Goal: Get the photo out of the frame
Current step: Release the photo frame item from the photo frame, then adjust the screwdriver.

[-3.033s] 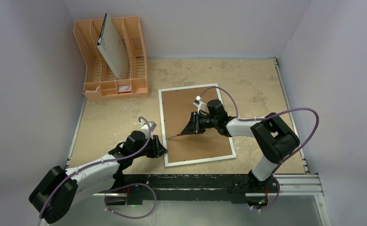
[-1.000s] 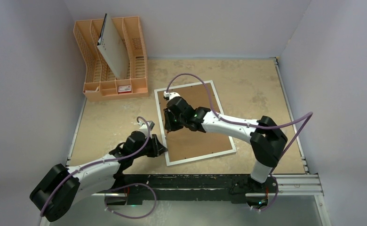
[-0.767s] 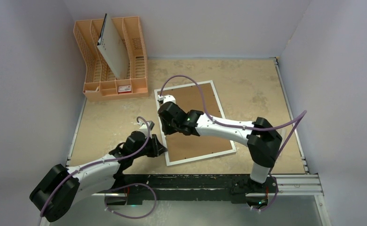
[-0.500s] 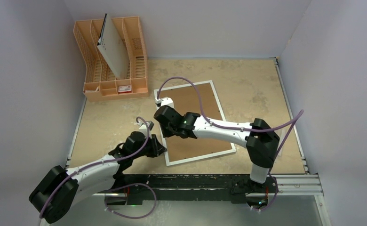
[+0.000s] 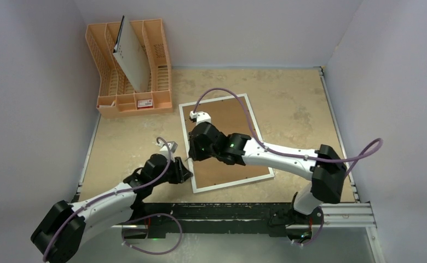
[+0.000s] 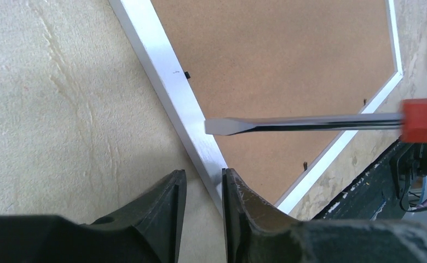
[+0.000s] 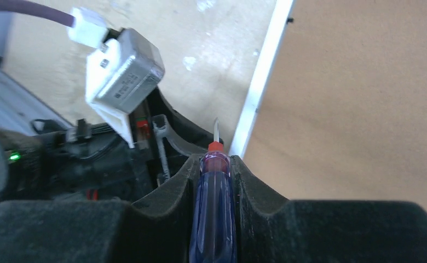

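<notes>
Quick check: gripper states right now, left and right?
Left gripper: jaws slightly apart at the frame's white border; whether it grips cannot be told.
Right gripper: closed on the screwdriver handle.

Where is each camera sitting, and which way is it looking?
Top external: above and behind the arms, looking down on the frame and orange rack; left arm and right arm both show.
Left wrist: on the left wrist, looking past the left tool at the frame's white border.
Right wrist: on the right wrist, looking along the screwdriver in the right tool, toward the left arm.
Shared: both wrist views show the screwdriver and the frame's border.
</notes>
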Tool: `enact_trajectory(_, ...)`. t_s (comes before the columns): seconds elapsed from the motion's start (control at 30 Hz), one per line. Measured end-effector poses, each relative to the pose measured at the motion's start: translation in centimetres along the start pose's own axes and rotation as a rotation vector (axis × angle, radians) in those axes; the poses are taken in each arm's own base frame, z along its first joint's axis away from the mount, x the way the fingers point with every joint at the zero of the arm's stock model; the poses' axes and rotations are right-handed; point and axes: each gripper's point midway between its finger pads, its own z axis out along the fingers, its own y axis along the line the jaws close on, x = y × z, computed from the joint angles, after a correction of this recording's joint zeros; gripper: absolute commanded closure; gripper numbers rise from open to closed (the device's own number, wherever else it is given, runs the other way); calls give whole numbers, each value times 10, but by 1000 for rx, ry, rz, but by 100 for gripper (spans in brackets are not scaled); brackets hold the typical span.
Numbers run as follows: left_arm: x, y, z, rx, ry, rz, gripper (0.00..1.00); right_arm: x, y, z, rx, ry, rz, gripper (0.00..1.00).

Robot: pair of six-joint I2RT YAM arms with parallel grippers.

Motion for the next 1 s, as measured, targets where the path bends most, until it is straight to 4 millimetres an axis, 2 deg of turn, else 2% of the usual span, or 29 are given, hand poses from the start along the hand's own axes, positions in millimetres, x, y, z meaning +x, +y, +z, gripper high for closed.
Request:
enact_trajectory(0.1,-2,0,-4,2,-12,18,64,-12,4,-14,-75,-39,40,100)
enact_trajectory(0.17,-5,-2,-8,11,-27,31,62,-18,-5,-19,-97,-52,70,100)
enact_trajectory(0.33,-12,-7,-15,30,-54,88,60,-17,-53,-16,-77,-44,154,100)
enact_trajectory(0.43,-28,-20,-23,58,-89,153,58,-8,-85,-17,-70,-18,193,100)
enact_trajectory(0.5,-39,-30,-27,90,-120,203,57,-6,-95,-21,-92,-6,202,100)
enact_trajectory(0.6,-58,-53,-34,165,-171,303,55,-3,-91,-30,-183,13,179,100)
enact_trajectory(0.67,-65,-65,-37,214,-196,350,55,-3,-80,-38,-259,21,138,100)
enact_trajectory(0.8,-71,-80,-35,273,-202,428,54,-2,-61,-53,-384,32,68,100)
enact_trajectory(0.93,-74,-93,-32,309,-177,514,52,0,-50,-63,-464,38,26,100)
enact_trajectory(1.0,-73,-106,-34,364,-155,575,52,1,-46,-66,-492,41,10,100)
